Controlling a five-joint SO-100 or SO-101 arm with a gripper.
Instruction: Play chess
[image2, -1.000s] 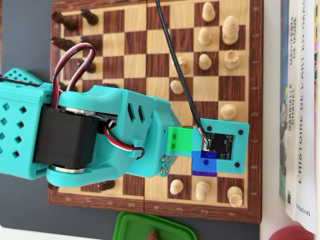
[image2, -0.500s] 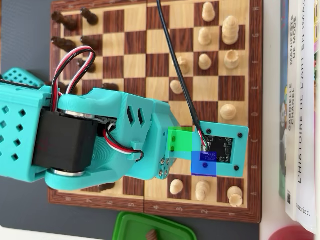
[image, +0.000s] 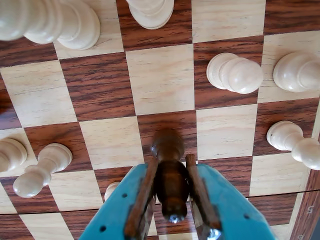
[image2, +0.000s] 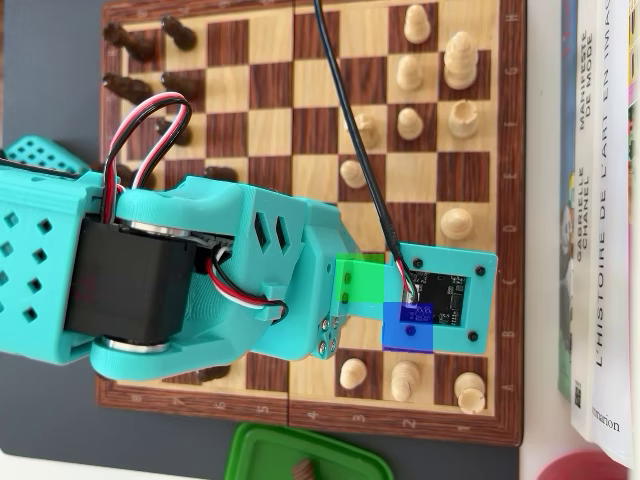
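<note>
In the wrist view my gripper (image: 170, 161) is shut on a dark brown chess piece (image: 171, 182), whose rounded base (image: 168, 144) pokes out past the fingertips above a dark square of the chessboard (image: 160, 80). Light wooden pieces stand around it: two at the right (image: 235, 73) (image: 298, 71), one lower right (image: 292, 142), two at the left (image: 40, 170). In the overhead view the turquoise arm (image2: 200, 280) lies across the chessboard (image2: 315, 130), and the wrist camera mount (image2: 440, 295) hides the jaws and the held piece. Dark pieces (image2: 130, 40) cluster at the top left.
Light pieces stand along the board's right side (image2: 460, 55) and bottom edge (image2: 405, 378). A black cable (image2: 350, 120) crosses the board to the mount. A green lid (image2: 300, 455) lies below the board, and books (image2: 600, 200) lie at the right.
The arm has shifted very slightly in the overhead view; the camera mount stays over the same squares.
</note>
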